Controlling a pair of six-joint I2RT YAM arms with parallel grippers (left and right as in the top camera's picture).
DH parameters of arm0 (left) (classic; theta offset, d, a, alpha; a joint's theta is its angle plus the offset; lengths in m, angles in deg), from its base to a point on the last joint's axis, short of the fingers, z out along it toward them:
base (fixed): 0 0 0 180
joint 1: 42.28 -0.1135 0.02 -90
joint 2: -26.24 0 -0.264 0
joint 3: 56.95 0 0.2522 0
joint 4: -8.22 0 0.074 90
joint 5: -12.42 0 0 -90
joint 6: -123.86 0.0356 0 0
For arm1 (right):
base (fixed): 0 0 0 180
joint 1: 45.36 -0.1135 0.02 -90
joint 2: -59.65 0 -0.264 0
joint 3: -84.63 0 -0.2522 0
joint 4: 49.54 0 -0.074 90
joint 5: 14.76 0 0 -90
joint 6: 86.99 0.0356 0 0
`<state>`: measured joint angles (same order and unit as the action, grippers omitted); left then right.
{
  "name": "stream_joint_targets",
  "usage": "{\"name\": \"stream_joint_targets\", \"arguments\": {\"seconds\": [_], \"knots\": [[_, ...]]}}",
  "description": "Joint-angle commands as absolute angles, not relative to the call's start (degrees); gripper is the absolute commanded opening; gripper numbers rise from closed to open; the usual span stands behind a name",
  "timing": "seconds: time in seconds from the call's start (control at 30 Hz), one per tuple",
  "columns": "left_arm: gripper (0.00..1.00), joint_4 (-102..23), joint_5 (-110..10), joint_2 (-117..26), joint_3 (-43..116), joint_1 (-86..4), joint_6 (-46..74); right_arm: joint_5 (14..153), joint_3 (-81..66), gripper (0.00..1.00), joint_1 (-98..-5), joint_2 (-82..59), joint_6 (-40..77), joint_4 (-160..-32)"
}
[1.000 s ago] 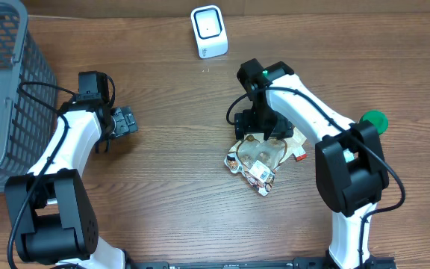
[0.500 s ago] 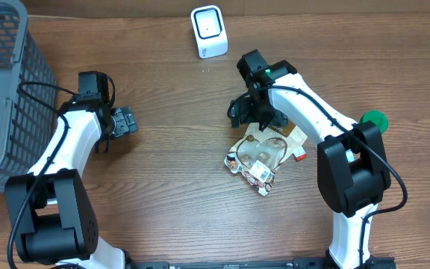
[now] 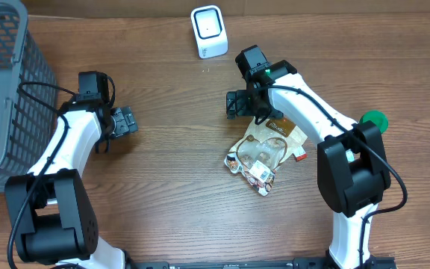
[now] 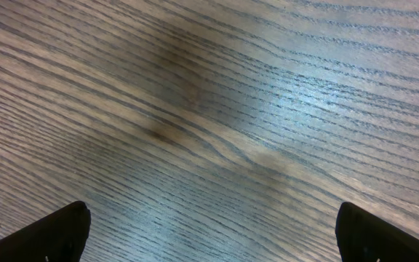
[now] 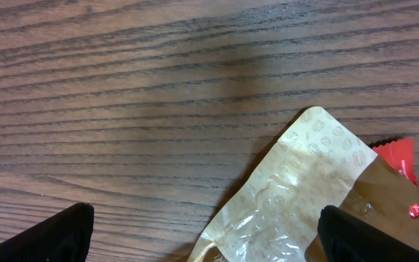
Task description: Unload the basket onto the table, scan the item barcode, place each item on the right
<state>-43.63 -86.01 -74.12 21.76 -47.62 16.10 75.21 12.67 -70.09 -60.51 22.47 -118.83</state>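
Observation:
The item, a crumpled brown and clear snack packet (image 3: pixel 263 153), lies flat on the table right of centre. A white scanner (image 3: pixel 208 31) stands at the far edge. My right gripper (image 3: pixel 237 104) hovers open just beyond the packet's far left corner, holding nothing. In the right wrist view the packet (image 5: pixel 318 189) reaches in from the lower right between the spread fingertips (image 5: pixel 380 236), with the right gripper (image 5: pixel 206 233) over its pale corner. My left gripper (image 3: pixel 123 121) is open at the left over bare wood. The left wrist view shows only wood around the left gripper (image 4: pixel 213 233).
A grey mesh basket (image 3: pixel 6 90) fills the far left corner. A green round object (image 3: pixel 374 119) sits beside the right arm. A red wrapper corner (image 5: pixel 398 156) peeks from under the packet.
My right gripper has moved level from over the packet toward the far edge, away from it. The packet and the left arm stayed put.

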Motion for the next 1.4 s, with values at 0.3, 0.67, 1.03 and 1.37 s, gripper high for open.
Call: {"name": "stream_joint_targets", "arguments": {"seconds": [0.3, 0.67, 1.03, 1.37], "knots": [[1.00, -43.6, -86.6, -73.7, 22.6, -47.5, 17.2, 74.9, 13.7, 1.00, -69.9, -58.4, 22.7, -118.4], [1.00, -43.6, -86.6, -73.7, 22.6, -47.5, 17.2, 74.9, 13.7, 1.00, -69.9, -40.4, 22.7, -118.4], [1.00, -43.6, -86.6, -73.7, 22.6, -47.5, 17.2, 74.8, 13.7, 1.00, -69.8, -17.9, 22.6, -118.5], [1.00, -43.6, -86.6, -73.7, 22.6, -47.5, 17.2, 64.4, 12.0, 1.00, -69.7, 4.1, 16.7, -123.1]]}}
